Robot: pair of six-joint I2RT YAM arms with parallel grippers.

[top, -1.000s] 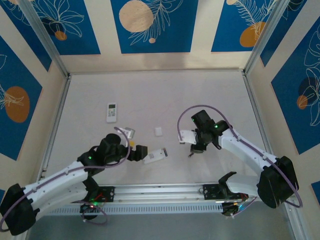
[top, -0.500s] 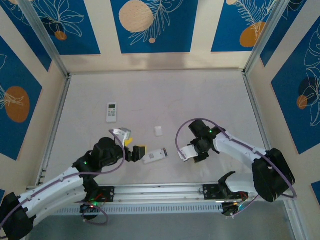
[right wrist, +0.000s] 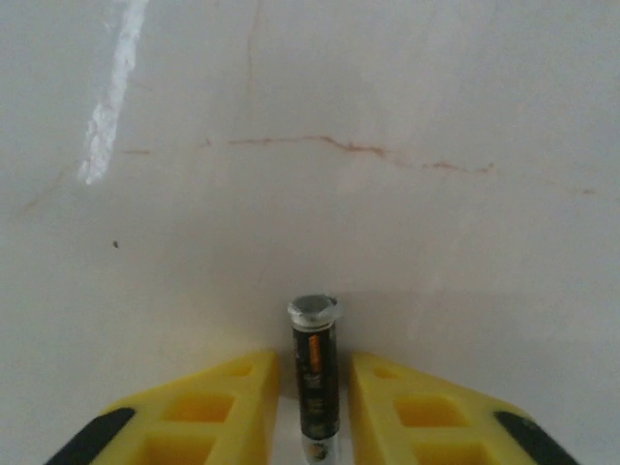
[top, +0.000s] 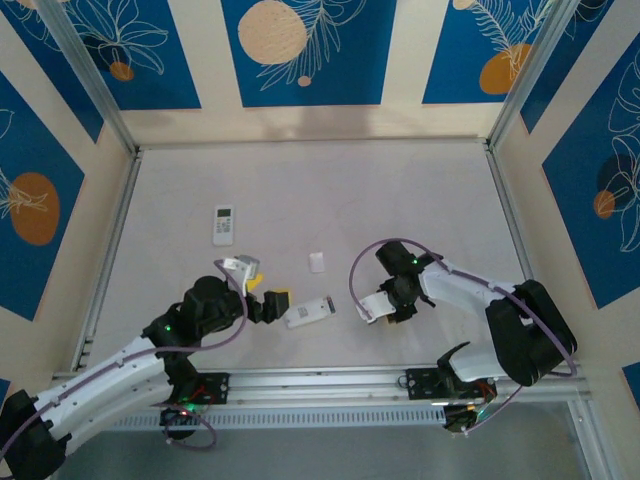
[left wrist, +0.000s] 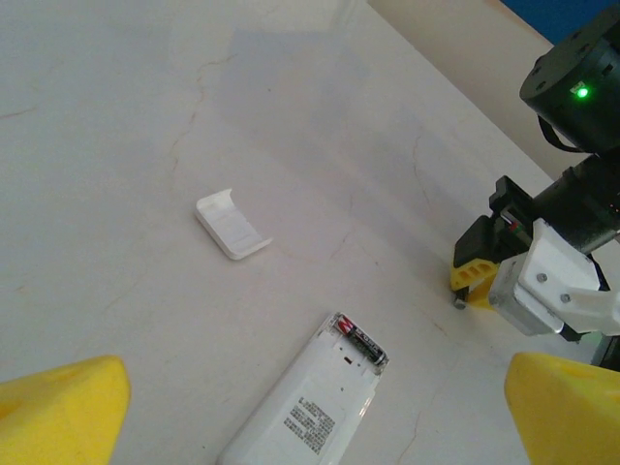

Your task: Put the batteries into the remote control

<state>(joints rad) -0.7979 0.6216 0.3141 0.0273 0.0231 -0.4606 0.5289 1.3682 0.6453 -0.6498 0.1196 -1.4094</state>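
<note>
A white remote control (top: 310, 312) lies back-up near the front middle of the table, and its battery bay holds one dark battery (left wrist: 363, 344). My left gripper (top: 272, 298) stands wide open just left of the remote, with nothing between its yellow fingers (left wrist: 58, 407). Right of the remote, my right gripper (top: 385, 305) is low on the table. A dark battery with an orange mark (right wrist: 315, 373) lies between its yellow fingers (right wrist: 232, 392). These fingers flank it closely, with a slim gap on each side.
The remote's small white battery cover (top: 317, 262) lies loose behind the remote. A second white remote (top: 223, 224) sits at the back left. Metal rails (top: 115, 240) border the table.
My right gripper has come down onto the table, and its jaws have narrowed around the battery. The left arm has shifted slightly by the remote.
</note>
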